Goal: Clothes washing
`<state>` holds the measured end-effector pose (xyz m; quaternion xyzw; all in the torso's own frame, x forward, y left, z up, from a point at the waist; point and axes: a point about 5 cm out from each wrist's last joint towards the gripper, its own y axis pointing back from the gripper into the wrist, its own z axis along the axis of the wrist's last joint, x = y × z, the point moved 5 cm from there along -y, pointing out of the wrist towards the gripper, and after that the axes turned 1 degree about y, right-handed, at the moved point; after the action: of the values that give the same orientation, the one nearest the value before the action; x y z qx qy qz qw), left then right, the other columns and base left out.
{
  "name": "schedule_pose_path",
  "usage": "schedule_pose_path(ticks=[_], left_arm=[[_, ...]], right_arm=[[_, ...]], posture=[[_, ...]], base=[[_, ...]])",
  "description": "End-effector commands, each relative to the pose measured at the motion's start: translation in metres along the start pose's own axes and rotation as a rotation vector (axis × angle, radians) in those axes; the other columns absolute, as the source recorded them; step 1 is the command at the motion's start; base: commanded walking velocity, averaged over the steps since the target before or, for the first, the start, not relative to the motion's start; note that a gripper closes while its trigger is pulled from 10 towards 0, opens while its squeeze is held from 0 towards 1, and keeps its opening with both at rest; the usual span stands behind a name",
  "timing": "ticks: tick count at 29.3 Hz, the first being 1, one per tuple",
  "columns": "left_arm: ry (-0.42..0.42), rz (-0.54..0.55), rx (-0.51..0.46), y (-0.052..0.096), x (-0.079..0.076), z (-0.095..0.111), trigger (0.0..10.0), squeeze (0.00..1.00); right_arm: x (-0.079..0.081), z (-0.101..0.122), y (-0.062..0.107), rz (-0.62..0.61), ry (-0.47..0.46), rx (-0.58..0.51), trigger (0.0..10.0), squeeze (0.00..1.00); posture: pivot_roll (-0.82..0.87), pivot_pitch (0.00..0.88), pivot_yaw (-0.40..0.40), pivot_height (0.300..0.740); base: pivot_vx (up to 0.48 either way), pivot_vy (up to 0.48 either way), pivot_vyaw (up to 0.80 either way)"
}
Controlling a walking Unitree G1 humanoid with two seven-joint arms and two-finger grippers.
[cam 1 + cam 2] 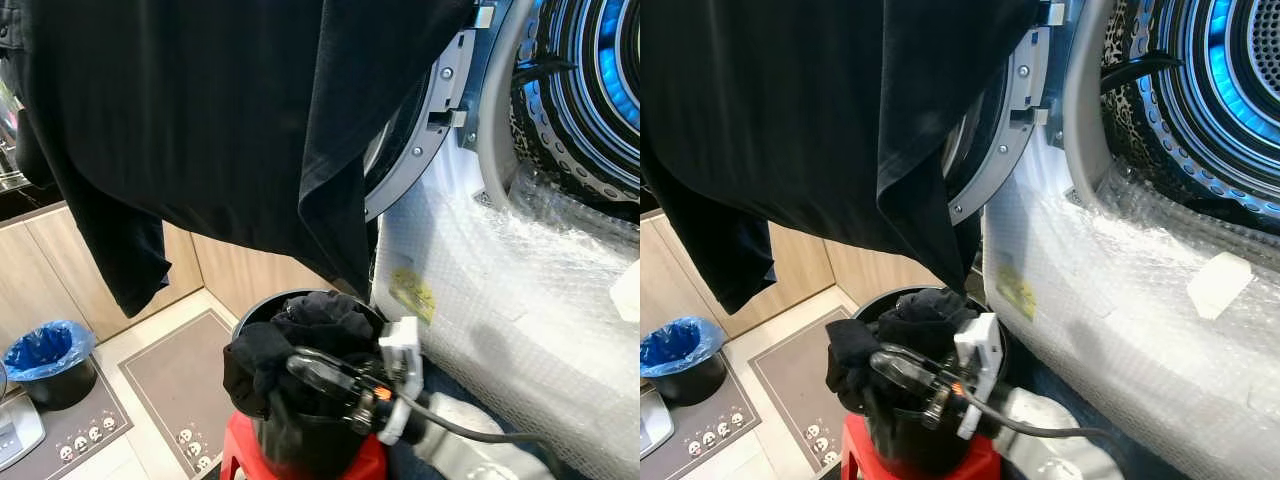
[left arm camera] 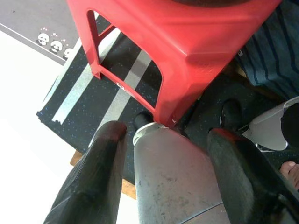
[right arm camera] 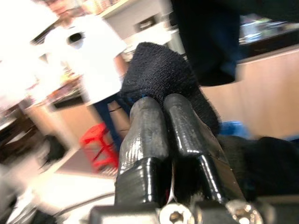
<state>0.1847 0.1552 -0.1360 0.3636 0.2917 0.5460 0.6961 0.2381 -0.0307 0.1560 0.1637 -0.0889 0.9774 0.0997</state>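
A large black garment (image 1: 230, 120) hangs across the top, draped over the washer's open door (image 1: 425, 130). Below it a black bucket (image 1: 300, 450) stands on a red stool (image 1: 240, 458), piled with dark clothes (image 1: 325, 318). My right gripper (image 1: 300, 368) reaches into the bucket's top from the right, shut on a black knit cloth (image 3: 163, 70). My left gripper (image 2: 168, 134) hangs low beside the red stool's leg (image 2: 173, 93), fingers (image 2: 100, 158) spread open and holding nothing. The washer drum (image 1: 590, 90), lit blue, gapes at the upper right.
Bubble wrap (image 1: 500, 290) covers the washer front. A blue-lined bin (image 1: 48, 358) and a grey panda mat (image 1: 170, 385) lie on the floor to the left, by wooden cabinets. A person in a white shirt (image 3: 93, 56) stands beyond, blurred. A striped dark mat (image 2: 93, 88) lies under the stool.
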Motion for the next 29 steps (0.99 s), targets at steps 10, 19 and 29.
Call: schedule_pose_path(ticks=[10,19,29], left_arm=[[-0.023,-0.009,0.067,0.001,0.000,-0.013,10.0,0.00],[-0.029,-0.011,0.065,0.001,0.000,-0.011,10.0,0.00],[-0.039,-0.016,0.084,0.001,-0.002,-0.016,10.0,0.00]], right_arm=[[0.021,0.041,0.028,0.132,0.080,-0.008,10.0,0.00],[0.009,0.085,0.062,0.064,0.172,-0.061,10.0,0.00],[-0.001,0.152,0.100,-0.052,0.384,-0.087,10.0,0.00]], posture=[[-0.07,0.000,0.032,0.740],[-0.08,0.000,0.031,0.740],[-0.10,0.000,0.035,0.740]], base=[[0.000,0.000,0.00],[0.000,0.000,0.00],[0.000,0.000,0.00]])
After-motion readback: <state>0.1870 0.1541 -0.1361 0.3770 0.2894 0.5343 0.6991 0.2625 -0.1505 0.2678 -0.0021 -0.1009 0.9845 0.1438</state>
